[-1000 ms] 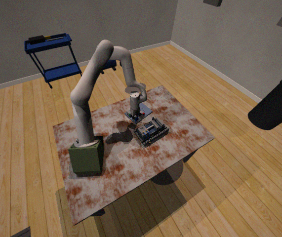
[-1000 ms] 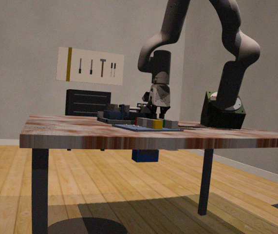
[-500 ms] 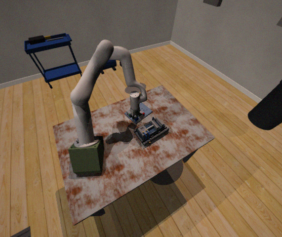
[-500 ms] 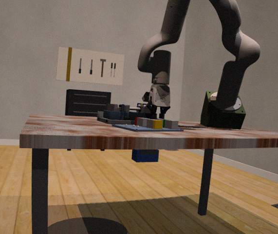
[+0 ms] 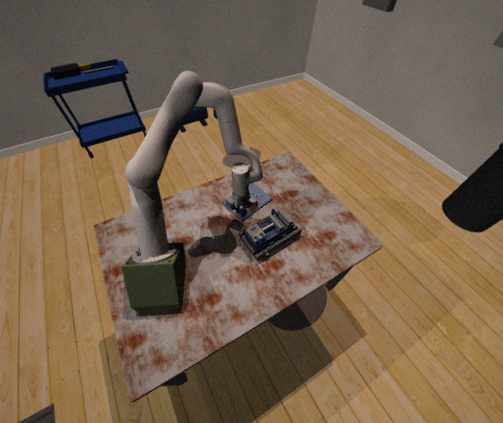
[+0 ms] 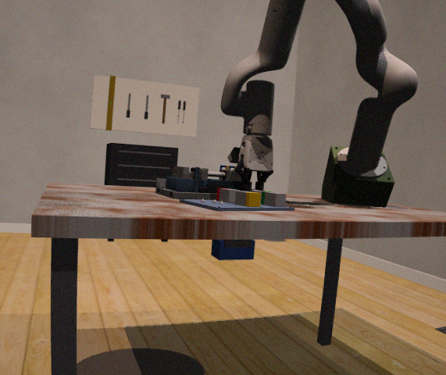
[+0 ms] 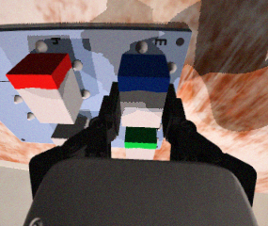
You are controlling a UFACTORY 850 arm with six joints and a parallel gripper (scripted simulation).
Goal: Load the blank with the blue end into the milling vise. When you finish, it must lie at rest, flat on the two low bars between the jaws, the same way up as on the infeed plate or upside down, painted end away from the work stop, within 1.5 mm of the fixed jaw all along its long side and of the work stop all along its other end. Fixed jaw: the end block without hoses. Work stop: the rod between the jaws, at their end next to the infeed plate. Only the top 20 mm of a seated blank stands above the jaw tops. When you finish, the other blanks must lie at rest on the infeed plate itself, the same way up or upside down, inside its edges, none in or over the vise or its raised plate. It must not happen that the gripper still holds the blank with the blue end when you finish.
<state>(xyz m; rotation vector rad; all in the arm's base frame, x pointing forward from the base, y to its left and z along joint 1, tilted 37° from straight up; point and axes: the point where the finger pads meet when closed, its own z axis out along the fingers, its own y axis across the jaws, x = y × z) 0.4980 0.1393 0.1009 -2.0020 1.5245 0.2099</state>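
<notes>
The blank with the blue end [image 5: 243,212] [image 7: 143,72] lies on the infeed plate [image 5: 263,197] [image 6: 237,208] [image 7: 101,71], by the plate's corner. My gripper [image 6: 255,186] [image 7: 142,94] points down and is shut on this blank, one finger against each long side. Its underside is hidden. The red-ended blank [image 6: 226,195] [image 7: 54,101] lies beside it, and the green-ended blank [image 6: 274,198] [image 7: 141,136] beyond its near end in the wrist view. The yellow-ended blank [image 6: 252,198] shows in the exterior view. The vise [image 5: 278,246] [image 6: 180,184] stands beside the plate, with blue hoses at one jaw.
Small round pins [image 6: 202,200] [image 7: 41,46] stand up from the infeed plate around the blanks. The vise's jaws rise close to the plate's side. The green robot base [image 5: 153,286] [image 6: 356,191] stands at the table's other end. A blue cart [image 5: 87,79] is off the table.
</notes>
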